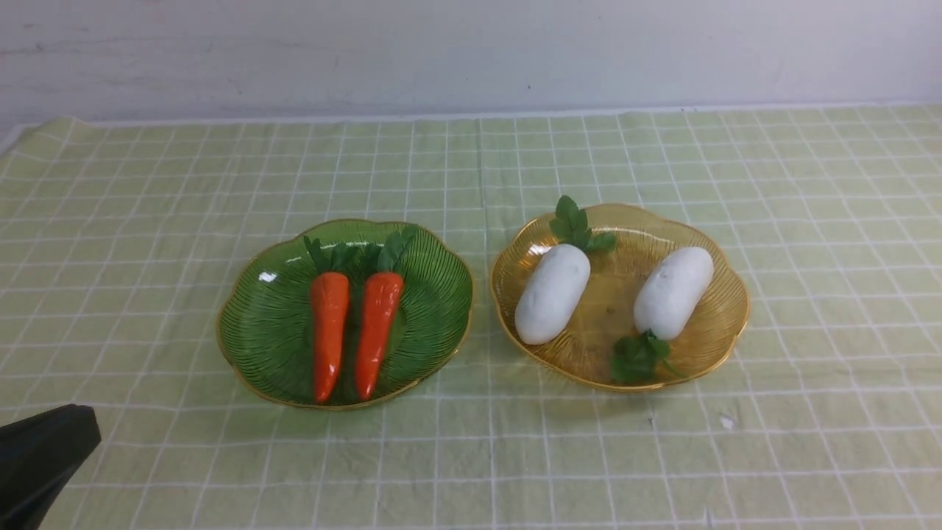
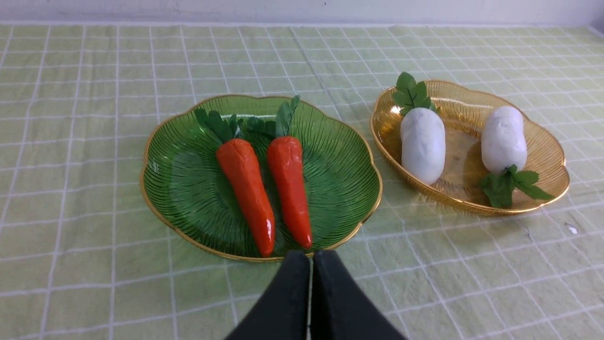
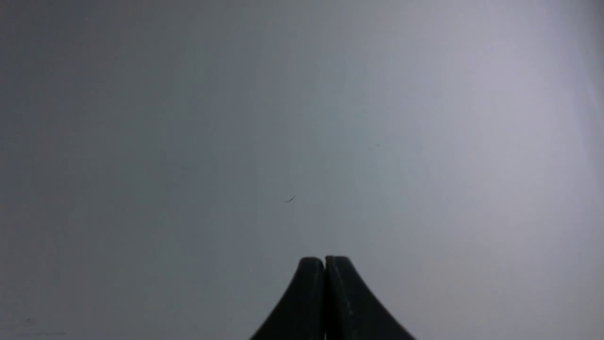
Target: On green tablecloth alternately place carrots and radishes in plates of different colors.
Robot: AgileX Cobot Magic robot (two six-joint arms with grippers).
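Two orange carrots [image 1: 329, 335] [image 1: 377, 331] lie side by side in the green plate [image 1: 250, 324], leafy tops pointing away from me. Two white radishes [image 1: 552, 293] [image 1: 673, 291] lie in the amber-yellow plate [image 1: 725, 324] to its right. Both plates rest on the green tablecloth [image 1: 147, 206]. My left gripper [image 2: 311, 255] is shut and empty, hovering high above the table, well to the left of the green plate and nearer to me. In the front view only its black tip [image 1: 44, 456] shows at the lower left. My right gripper [image 3: 324, 259] is shut, empty, facing a blank grey surface.
A white wall [image 1: 471, 51] runs behind the table's far edge. A small white fleck [image 1: 727, 421] lies on the cloth in front of the amber plate. Open cloth surrounds both plates on all sides.
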